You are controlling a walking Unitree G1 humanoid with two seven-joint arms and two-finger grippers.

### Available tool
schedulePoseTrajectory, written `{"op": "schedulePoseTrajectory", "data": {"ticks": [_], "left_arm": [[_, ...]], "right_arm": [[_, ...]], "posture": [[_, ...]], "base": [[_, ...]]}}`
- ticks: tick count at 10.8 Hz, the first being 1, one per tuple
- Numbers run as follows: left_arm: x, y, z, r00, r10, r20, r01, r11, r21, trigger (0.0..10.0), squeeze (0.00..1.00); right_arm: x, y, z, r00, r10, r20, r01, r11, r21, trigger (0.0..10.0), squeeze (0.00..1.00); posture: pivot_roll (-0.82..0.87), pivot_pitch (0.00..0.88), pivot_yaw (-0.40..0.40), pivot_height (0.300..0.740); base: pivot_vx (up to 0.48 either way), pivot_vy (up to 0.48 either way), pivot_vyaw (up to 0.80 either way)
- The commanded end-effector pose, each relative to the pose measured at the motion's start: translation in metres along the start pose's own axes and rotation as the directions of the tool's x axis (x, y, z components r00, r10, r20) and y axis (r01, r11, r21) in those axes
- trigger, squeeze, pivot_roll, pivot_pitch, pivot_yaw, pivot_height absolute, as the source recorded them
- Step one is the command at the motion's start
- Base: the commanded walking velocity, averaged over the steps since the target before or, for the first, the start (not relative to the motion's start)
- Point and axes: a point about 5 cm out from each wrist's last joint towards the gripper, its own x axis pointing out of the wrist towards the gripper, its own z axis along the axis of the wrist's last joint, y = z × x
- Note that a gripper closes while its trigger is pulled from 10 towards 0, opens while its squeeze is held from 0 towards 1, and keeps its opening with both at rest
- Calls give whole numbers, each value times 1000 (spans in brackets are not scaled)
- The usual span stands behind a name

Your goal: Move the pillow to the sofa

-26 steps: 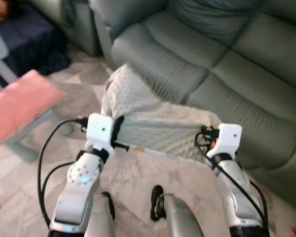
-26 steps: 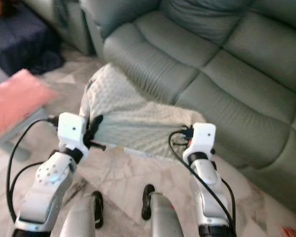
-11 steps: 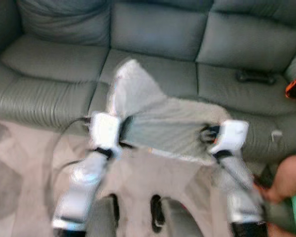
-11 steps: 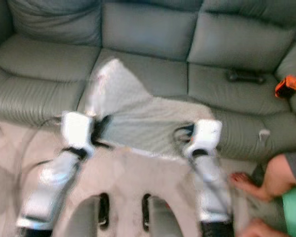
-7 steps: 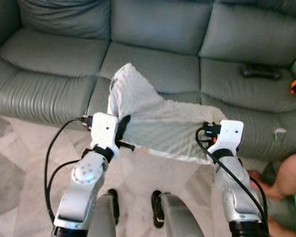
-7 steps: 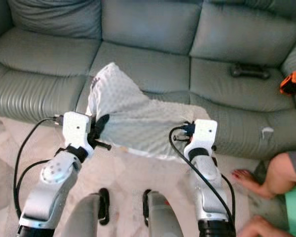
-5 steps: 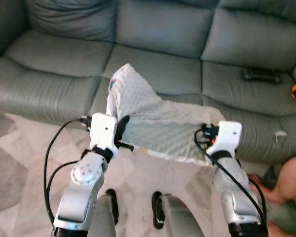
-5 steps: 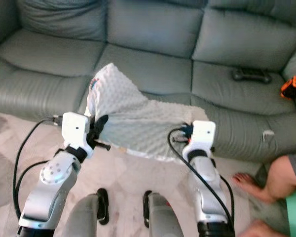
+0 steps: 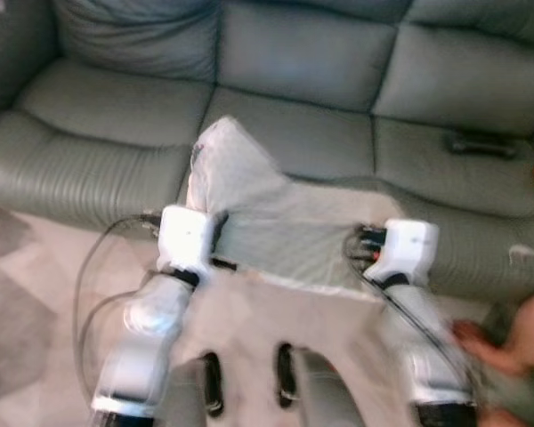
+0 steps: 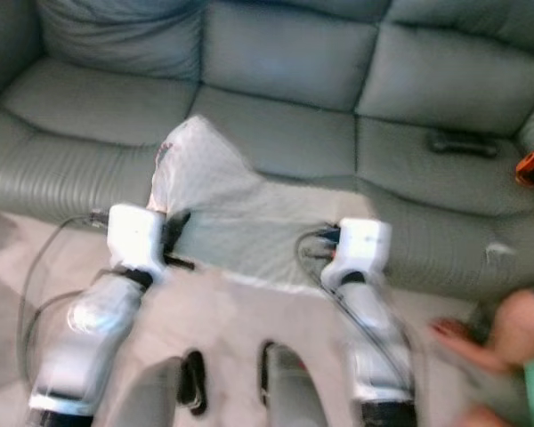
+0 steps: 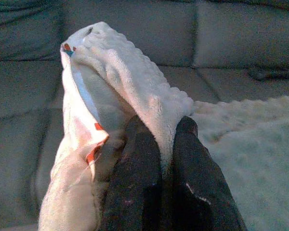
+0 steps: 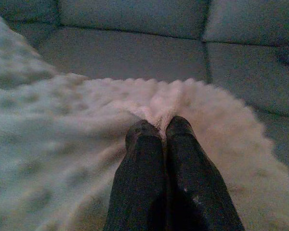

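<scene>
So both end effectors, left (image 11: 159,159) and right (image 12: 156,139), are pinched tight on the pillow (image 9: 285,227), which hangs stretched sideways between them right over the sofa's (image 9: 285,80) front edge, seat dead ahead.

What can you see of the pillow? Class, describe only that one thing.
The pillow is a limp, cream-white thing of bumpy, dotted fleece, with a small red and blue mark near its raised corner. It hangs between both grippers, above the sofa's front edge. The left gripper pinches one bunched edge, the right gripper the other. One corner stands up in a peak; the rest sags flat.
</scene>
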Motion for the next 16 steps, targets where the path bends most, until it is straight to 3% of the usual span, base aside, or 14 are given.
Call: {"op": "schedulePoseTrajectory", "data": {"ticks": [1, 3, 6, 8, 14, 16], "left_arm": [[-2, 2, 0, 1000, 16, 0, -16, 999, 33, 10000, 0], [-2, 7, -4, 998, 62, -16, -61, 998, 1, 10000, 0], [-3, 6, -3, 999, 48, -13, -48, 999, 1, 10000, 0], [-4, 8, -2, 999, 45, -1, -45, 999, -12, 10000, 0], [-6, 17, -5, 996, 86, -8, -86, 996, -34, 10000, 0], [-6, 18, -5, 996, 94, -9, -94, 995, -34, 10000, 0]], "right_arm": [[-1, 6, -2, 1000, 19, -8, -19, 1000, 10, 10000, 0], [-1, 7, -3, 1000, 23, -14, -23, 1000, 9, 10000, 0], [-2, 7, -4, 1000, 26, -15, -26, 1000, 9, 10000, 0], [-2, 8, -4, 999, 30, -11, -30, 1000, 6, 10000, 0], [-3, 8, 2, 999, 34, 14, -34, 999, -13, 10000, 0], [-3, 12, 4, 995, 95, 24, -93, 994, -60, 10000, 0]], "posture": [[-30, 280, -79, 740], [-28, 278, -83, 740], [-27, 283, -82, 740], [-31, 289, -79, 740], [-34, 296, -77, 740], [-33, 295, -78, 740]], "base": [[0, 0, -800], [0, 0, -800], [0, 0, -800], [0, 0, 0], [348, 0, 0], [356, 0, 0]]}}
